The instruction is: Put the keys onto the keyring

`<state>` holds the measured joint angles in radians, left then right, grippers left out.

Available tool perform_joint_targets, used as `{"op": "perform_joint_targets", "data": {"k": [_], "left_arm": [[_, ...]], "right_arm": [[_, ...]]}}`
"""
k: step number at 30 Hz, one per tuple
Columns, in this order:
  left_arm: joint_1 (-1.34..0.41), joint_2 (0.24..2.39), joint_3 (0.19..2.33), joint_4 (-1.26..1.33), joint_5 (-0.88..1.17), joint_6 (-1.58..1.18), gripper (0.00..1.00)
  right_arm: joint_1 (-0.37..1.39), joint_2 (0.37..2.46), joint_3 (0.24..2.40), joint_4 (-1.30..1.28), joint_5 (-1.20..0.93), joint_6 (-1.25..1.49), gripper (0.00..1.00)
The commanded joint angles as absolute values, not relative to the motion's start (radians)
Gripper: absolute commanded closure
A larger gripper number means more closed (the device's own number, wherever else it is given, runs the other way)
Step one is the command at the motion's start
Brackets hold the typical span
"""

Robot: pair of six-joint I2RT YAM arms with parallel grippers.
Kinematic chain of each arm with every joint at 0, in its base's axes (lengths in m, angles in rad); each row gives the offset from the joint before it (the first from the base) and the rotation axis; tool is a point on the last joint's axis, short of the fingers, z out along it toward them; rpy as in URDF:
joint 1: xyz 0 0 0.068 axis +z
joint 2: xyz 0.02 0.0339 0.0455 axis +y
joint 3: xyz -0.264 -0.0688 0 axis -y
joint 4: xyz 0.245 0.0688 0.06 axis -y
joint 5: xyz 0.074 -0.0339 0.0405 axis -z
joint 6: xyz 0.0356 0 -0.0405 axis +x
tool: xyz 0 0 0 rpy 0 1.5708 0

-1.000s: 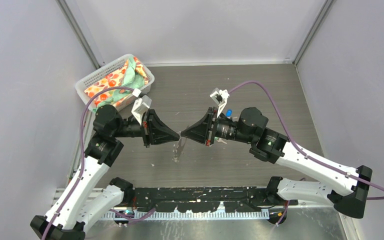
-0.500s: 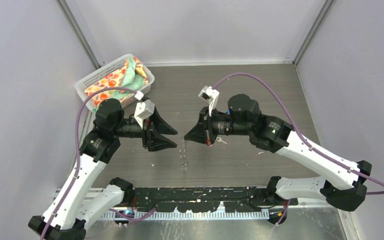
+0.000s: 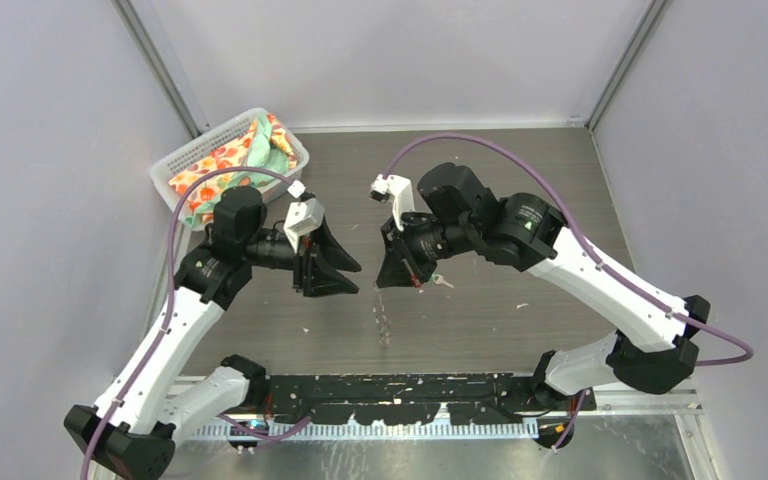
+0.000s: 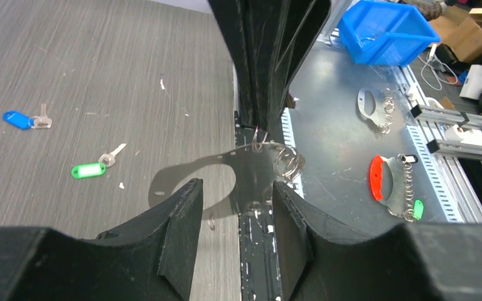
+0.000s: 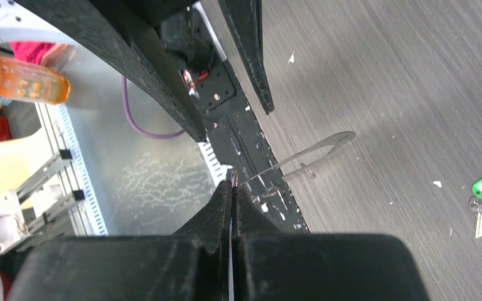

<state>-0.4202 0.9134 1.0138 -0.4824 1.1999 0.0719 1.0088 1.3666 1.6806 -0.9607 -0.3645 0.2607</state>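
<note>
Table: the dark wood-grain table [image 3: 520, 200] carries everything. My two arms reach in from its near edge and meet nose to nose over the middle.
Basket: a white mesh basket [image 3: 204, 139] sits in the far left corner, stuffed with flowery cloth [image 3: 230, 155], well apart from both my hands.
Blue bin: a blue bin [image 4: 386, 31] shows at the upper right of my left wrist view, past the metal rail at the table's near edge.
Right hand: my right hand [image 5: 231, 187] has its fingers pressed together, pinching the upper edge of the keyring, and it points toward my left hand.
Left hand: my left hand [image 4: 235, 229] faces the right one with its fingers [image 4: 179, 232] apart and nothing clamped. The keyring's flat part shows across the gap just past the tips. I cannot tell whether either tip touches it.
Keyring: the keyring [image 4: 251, 180] hangs in the air from my right hand, between my two hands and above the table. It is thin grey metal with a wide opening, and there is a small coil of wire [image 4: 287, 164] at one side.
Blue-tagged key: the blue-tagged key [image 4: 19, 119] lies flat on the table, well apart from the keyring and not threaded on it.
Green-tagged key: the green-tagged key [image 4: 89, 170] lies flat on the table near the blue one without touching it. It is not on the keyring either.
</note>
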Motion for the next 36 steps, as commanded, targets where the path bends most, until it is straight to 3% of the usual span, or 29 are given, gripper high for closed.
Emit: {"op": "perform_joint_targets", "data": {"k": [1,14,28,36], "left_arm": [[-0.442,0.922,1.026,-0.380,1.254,0.023,0.55],[-0.474,0.940,1.016,-0.385,1.275,-0.004,0.57],[-0.474,0.942,1.043,-0.513,1.286,0.130,0.99],[-0.474,0.940,1.028,-0.410,1.300,0.033,0.98]], "right_arm": [[1.017,1.375,1.741,-0.992,-0.421,0.221,0.99],[1.024,1.440,1.779,-0.916,-0.479,0.197,0.99],[1.024,1.459,1.805,-0.923,-0.503,0.175,0.99],[1.028,1.461,1.783,-0.870,-0.518,0.188,0.99]]}}
